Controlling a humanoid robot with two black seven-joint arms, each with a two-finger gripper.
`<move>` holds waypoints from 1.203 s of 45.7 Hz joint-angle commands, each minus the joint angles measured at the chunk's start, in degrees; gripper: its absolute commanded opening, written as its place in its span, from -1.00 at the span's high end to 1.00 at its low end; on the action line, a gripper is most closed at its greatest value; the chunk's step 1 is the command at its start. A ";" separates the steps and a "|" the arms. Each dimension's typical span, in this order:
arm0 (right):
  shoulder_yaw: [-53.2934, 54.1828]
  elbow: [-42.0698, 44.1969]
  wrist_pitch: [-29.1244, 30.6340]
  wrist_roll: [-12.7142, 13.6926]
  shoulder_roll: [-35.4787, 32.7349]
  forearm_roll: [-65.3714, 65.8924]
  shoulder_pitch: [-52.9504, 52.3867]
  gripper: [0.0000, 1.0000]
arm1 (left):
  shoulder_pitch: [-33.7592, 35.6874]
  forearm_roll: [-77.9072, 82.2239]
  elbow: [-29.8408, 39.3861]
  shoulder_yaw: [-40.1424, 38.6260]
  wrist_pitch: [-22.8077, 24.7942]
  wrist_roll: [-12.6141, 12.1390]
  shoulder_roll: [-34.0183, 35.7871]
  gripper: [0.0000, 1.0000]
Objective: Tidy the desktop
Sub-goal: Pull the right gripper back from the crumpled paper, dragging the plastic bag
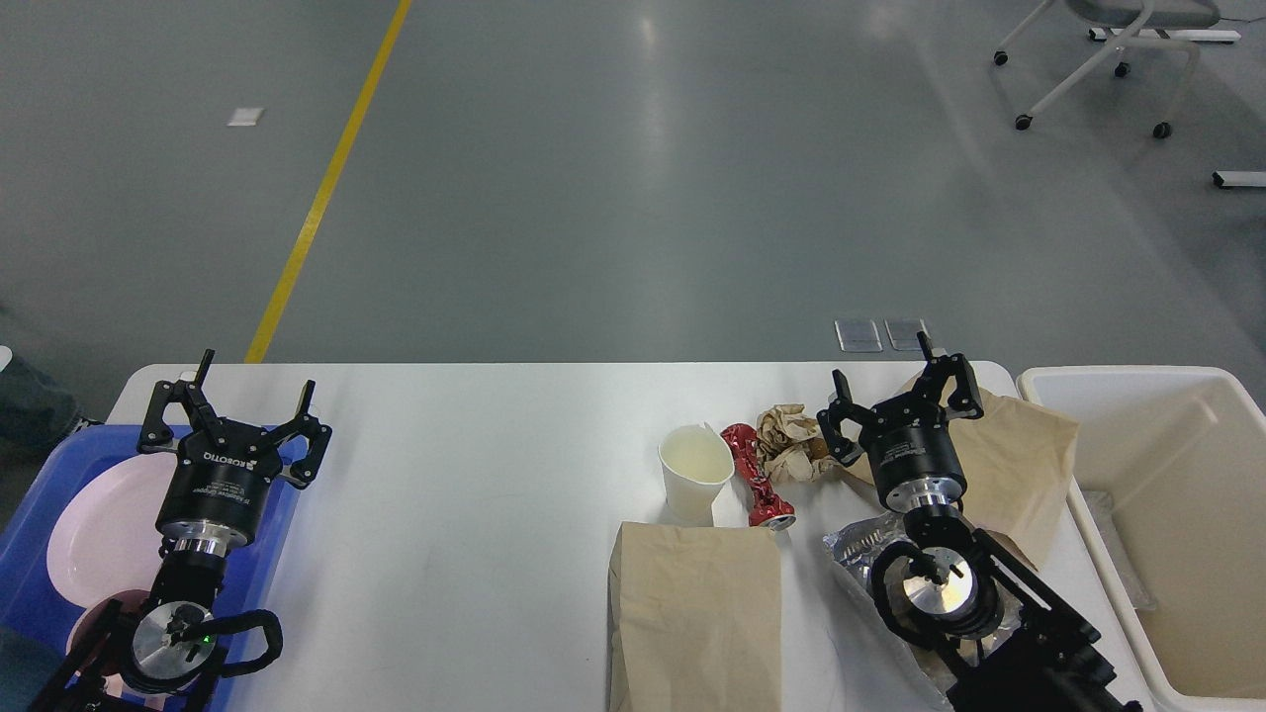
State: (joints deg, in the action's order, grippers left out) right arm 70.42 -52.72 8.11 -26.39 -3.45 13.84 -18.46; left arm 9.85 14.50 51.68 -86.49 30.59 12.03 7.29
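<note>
**A:** Take the cream bin (pixel 1167 534) as the landmark. Where does the litter sit?

**B:** All of it lies on the desktop (pixel 475 465), to the left of the bin. Nearest the bin is a brown paper bag (pixel 1024 465). Further left come a crumpled paper ball (pixel 788 443), a crushed red can (pixel 754 477) and a white paper cup (pixel 695 480). A second paper bag (pixel 697 613) lies towards the near edge, and a silver foil wrapper (pixel 859 546) is beside it on the bin side.

**A:** Which arm is better placed?

**B:** The right gripper (pixel 898 393), clearly. It hangs over the left part of the nearest bag with its fingers spread and nothing between them. The paper ball is just to its left, away from the bin. The can's long axis runs roughly from the far edge towards the near edge, so I judge a grasp across its waist suits it best.

**A:** And the left one?

**B:** The left gripper (pixel 233 402) is well apart from the bin, over a blue tray (pixel 40 514) holding a pink plate (pixel 104 529). It is also spread and empty.

**A:** Anything unclear?

**B:** The right arm covers much of the foil wrapper and part of the bag. The near bag is cut off by the bottom edge. Whether the right fingertips touch the bag, I cannot tell.
</note>
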 commanded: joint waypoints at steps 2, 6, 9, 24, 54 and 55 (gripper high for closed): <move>3.41 0.25 -0.38 0.03 -1.29 -0.66 -2.02 -1.00 | -0.01 0.00 0.00 0.01 0.00 0.01 0.00 -0.93; 4.46 0.17 -0.64 0.03 -1.64 -2.15 -2.37 -1.00 | -0.01 0.00 0.00 0.01 0.00 0.01 0.00 -0.93; 5.43 0.08 -0.38 0.03 -1.64 -2.68 -2.29 -1.00 | -0.01 0.00 0.00 0.01 0.00 0.01 0.00 -0.93; 3.67 0.52 -0.46 0.03 -5.34 -1.28 -3.34 -1.00 | -0.01 0.00 0.00 0.10 0.09 0.01 0.00 -0.93; -0.81 0.52 -0.29 -0.24 -5.60 -0.84 1.76 -1.00 | -0.01 0.00 0.00 0.10 0.09 0.01 0.00 -0.93; -0.81 0.43 -0.20 -0.24 -5.77 -0.84 1.93 -1.00 | -0.01 0.00 0.00 0.10 0.00 0.01 0.00 -0.93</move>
State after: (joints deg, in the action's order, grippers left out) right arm 70.03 -52.28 7.79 -26.60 -8.69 13.01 -17.07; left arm 9.84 14.50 51.68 -86.42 30.66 12.03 7.30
